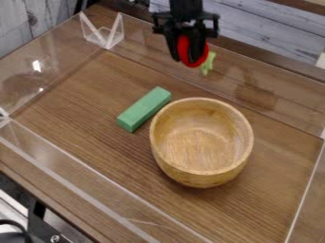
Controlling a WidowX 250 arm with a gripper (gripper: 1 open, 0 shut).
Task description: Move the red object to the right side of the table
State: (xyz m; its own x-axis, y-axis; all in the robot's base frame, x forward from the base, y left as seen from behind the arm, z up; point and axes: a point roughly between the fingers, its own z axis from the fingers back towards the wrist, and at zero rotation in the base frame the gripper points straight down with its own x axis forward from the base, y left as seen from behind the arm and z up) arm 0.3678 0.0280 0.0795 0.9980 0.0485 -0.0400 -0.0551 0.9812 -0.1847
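Arm cut off at the top edge; only the black pincer (189, 49) is seen, clamped on the small round red toy fruit (191, 48), mostly masked by the fingers, green leafy tip poking out lower right. Fruit held above the far middle of the brown wood-grain table (89, 142). Green rectangular block (143, 107) lies just beside the round wooden bowl (202, 140). Bare tabletop is seen right of the pincer up to the clear acrylic wall (302, 204).
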